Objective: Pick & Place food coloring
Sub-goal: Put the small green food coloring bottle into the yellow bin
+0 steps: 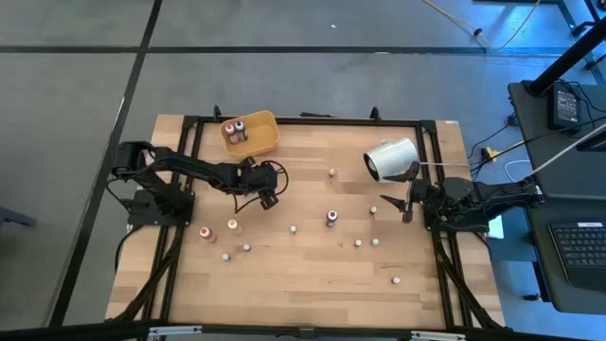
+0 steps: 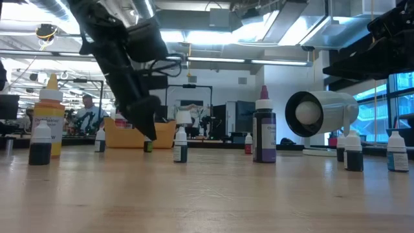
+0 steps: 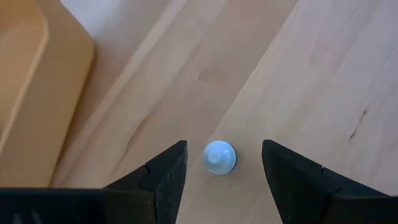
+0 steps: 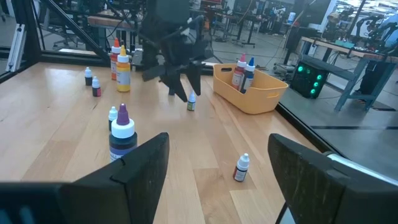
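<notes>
Several tiny food coloring bottles stand upright on the wooden table, among them a dark one [image 1: 331, 218] and a red one [image 1: 232, 225]. Two more stand in the yellow-orange tray [image 1: 265, 144]. My left gripper [image 1: 268, 198] points down, open, just above one small pale-capped bottle [image 3: 219, 157], beside the tray. Its fingers stand on either side of the cap, apart from it. The low view shows the fingertips [image 2: 149, 131] over this bottle [image 2: 148, 146]. My right gripper [image 1: 407, 206] waits open near the table's right edge, next to the white cylinder [image 1: 391, 159].
The white cylinder lies on its side near the far right. The right wrist view shows a purple bottle [image 4: 122, 134] and a small red one [image 4: 241, 167] close before the right gripper [image 4: 217, 171]. A larger yellow bottle [image 2: 50, 116] stands at the left. Bare wood lies along the near edge.
</notes>
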You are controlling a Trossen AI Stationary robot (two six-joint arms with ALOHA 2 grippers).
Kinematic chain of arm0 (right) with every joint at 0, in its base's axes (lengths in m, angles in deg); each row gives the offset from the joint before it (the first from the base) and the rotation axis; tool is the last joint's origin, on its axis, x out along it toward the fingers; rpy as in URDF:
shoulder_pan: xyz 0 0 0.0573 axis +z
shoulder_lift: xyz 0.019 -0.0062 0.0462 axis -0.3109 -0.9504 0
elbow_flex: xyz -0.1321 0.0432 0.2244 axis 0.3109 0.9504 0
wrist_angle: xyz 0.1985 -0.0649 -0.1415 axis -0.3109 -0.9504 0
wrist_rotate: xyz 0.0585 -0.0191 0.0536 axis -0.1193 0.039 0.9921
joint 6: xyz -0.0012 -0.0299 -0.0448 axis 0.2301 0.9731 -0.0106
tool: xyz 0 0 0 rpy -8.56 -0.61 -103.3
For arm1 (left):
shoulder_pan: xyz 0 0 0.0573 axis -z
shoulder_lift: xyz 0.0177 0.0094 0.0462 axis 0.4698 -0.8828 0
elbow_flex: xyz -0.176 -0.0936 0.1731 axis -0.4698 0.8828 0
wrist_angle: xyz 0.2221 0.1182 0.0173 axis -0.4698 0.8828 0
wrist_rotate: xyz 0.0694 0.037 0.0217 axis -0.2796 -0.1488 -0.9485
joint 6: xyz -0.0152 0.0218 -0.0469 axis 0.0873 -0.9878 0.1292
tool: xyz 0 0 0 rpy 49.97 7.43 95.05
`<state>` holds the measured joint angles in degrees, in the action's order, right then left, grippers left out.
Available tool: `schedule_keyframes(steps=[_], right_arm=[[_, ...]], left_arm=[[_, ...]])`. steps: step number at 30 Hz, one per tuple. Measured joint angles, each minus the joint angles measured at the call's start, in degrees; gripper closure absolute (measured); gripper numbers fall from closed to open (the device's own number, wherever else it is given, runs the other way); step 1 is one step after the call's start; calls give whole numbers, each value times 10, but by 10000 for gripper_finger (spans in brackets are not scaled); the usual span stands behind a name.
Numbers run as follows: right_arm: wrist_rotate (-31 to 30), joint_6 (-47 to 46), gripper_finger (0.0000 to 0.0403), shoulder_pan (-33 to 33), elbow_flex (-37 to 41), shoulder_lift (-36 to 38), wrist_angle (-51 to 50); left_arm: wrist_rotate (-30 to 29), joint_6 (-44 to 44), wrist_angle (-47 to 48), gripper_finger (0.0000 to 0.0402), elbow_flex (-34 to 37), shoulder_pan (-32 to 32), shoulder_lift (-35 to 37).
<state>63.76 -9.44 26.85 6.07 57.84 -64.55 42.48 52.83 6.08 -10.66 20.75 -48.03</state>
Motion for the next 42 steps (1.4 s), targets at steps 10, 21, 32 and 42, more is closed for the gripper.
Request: schedule_keyframes(steps=[10,21,32,42], right_arm=[[0,0,127,0,0,0,0],[0,2,128,0,0,0,0],[0,2,128,0,0,0,0],[0,2,128,0,0,0,0]], left_arm=[[-24,-14,0,246,0,0,-14],[-21,-25,0,343,-1,0,-12],[5,-15,-2,341,-83,-3,20],[-68,-9,3,341,-155,-72,23]])
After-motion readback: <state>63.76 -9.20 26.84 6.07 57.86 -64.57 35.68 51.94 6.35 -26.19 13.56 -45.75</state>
